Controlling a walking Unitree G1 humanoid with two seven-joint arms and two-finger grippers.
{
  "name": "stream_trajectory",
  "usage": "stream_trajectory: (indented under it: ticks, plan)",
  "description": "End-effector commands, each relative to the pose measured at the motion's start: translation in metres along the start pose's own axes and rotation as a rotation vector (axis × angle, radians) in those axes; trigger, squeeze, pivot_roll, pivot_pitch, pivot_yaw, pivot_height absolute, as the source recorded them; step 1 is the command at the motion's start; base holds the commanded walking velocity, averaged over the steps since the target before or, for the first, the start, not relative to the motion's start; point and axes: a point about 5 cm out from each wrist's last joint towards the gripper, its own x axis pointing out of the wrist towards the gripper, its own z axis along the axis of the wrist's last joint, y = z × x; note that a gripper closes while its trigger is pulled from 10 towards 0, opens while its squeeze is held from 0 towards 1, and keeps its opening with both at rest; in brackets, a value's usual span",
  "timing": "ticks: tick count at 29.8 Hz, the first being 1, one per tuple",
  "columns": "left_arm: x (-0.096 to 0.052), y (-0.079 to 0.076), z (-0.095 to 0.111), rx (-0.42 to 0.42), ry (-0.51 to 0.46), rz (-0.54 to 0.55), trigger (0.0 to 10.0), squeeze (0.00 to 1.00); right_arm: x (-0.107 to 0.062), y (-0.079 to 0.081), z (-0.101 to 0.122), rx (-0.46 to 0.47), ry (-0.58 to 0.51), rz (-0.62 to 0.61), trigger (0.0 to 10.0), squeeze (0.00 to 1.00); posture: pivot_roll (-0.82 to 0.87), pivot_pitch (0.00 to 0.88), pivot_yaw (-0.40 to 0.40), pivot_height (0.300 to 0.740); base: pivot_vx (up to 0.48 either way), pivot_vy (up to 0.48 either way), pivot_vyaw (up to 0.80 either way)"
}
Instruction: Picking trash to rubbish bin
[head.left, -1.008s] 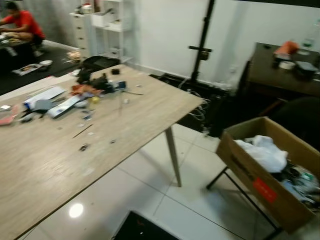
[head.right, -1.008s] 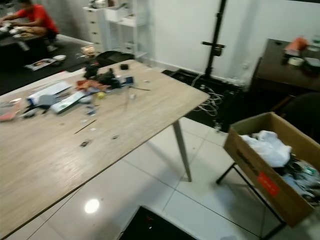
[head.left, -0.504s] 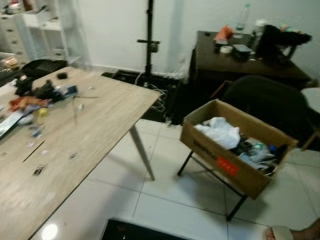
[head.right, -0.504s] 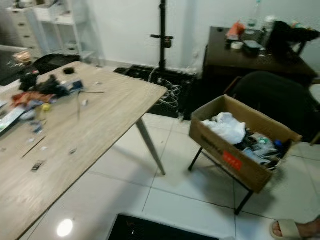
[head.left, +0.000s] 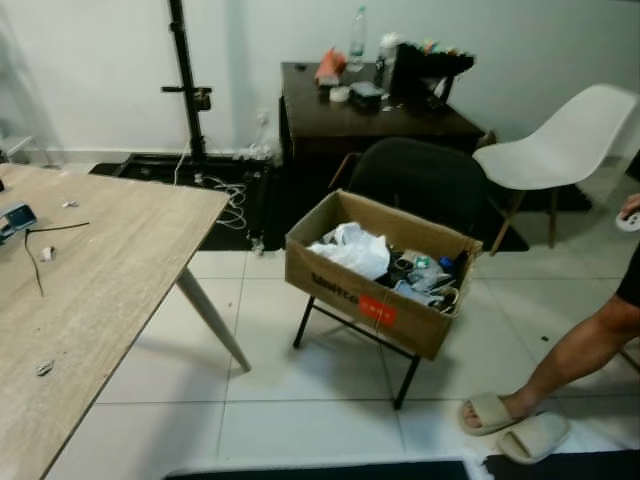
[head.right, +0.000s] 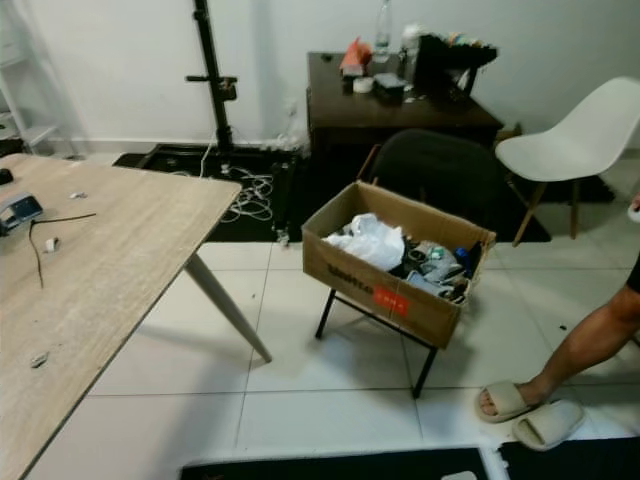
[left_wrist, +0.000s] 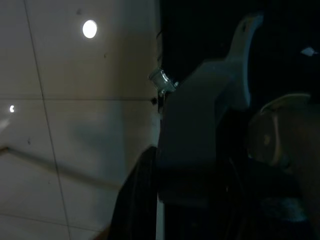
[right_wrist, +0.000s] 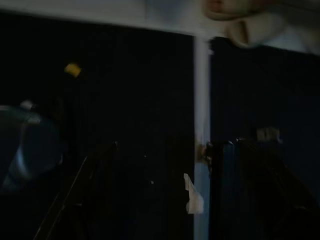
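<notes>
Cardboard box (head.left: 372, 300) serving as the rubbish bin sat mid-frame on a black folding stand (head.left: 350, 335), already holding a white plastic bag (head.left: 350, 250) and mixed trash. Compared with a second ago the whole view had swung right: the cluttered end of the wooden surface (head.left: 90, 270) had slid out of frame, leaving only a black cable (head.left: 38, 250), a small blue-grey device (head.left: 14, 218) and a few scraps near its left edge. That was camera motion, not the objects moving. The box had gone from far right to centre, so my read was that the robot was turning toward the bin, either to drop something or to line up.

New in view: a person's leg (head.left: 575, 355) in beige slippers (head.left: 510, 425) at right and a white chair (head.left: 560, 150).

Both wrist views were very dark; the left gripper and right gripper hung low over floor and dark mat. Couldn't tell whether the fingers were apart, together, or clamped on any trash.

Risk: the person's foot was near the box on the approach path.
</notes>
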Motion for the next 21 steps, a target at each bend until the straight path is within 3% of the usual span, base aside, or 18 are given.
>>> stream_trajectory:
  ticks: [1,21]
  plan:
    - [-0.0013,0.0004,-0.0145,0.0,0.048,-0.001,10.0,0.0,-0.0008,0.0057,-0.0086,0.003,0.022,0.014,10.0,0.0,-0.1,0.122,0.022,0.74,0.0,0.0,-0.8]
    - [-0.0005,-0.0032,-0.0088,-0.033,0.025,-0.016,10.0,0.0,-0.0004,0.0012,-0.0071,-0.008,0.019,0.009,10.0,0.0,-0.12,0.12,0.01,0.74,0.0,0.0,-0.8]
